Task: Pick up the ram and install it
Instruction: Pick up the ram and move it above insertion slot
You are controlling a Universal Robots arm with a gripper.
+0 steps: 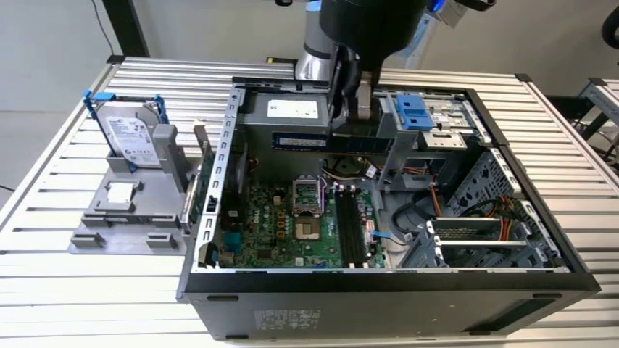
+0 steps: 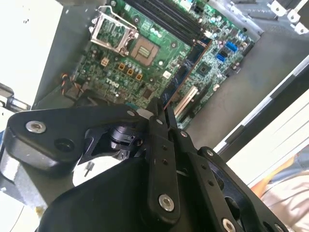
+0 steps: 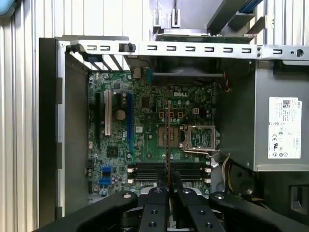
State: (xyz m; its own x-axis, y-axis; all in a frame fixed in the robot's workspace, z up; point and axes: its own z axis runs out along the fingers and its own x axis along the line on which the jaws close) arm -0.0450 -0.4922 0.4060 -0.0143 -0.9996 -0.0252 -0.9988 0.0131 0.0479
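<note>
Slatted worktop (image 1: 58, 239) carries an open computer case (image 1: 387, 297); above its motherboard (image 1: 280, 232) the end effector (image 1: 350, 119) clamps the ram (image 1: 309, 142), picked up but not yet seated in the slots (image 1: 350, 232).

a hard drive (image 1: 130, 138) stands in a grey holder (image 1: 126, 217) on the slatted table (image 1: 58, 290).

Your worktop (image 1: 58, 290) is a broad bed of pale ribbed aluminium slats, and you see the same slats (image 3: 19, 121) in the first wrist view. Behind it, toward the exterior view's left, a plain grey wall (image 1: 48, 43) rises with a dark upright post (image 1: 130, 29) in front of it. At the exterior view's right edge stands a second slatted table (image 1: 601, 98), and the light falls soft and even.
</note>
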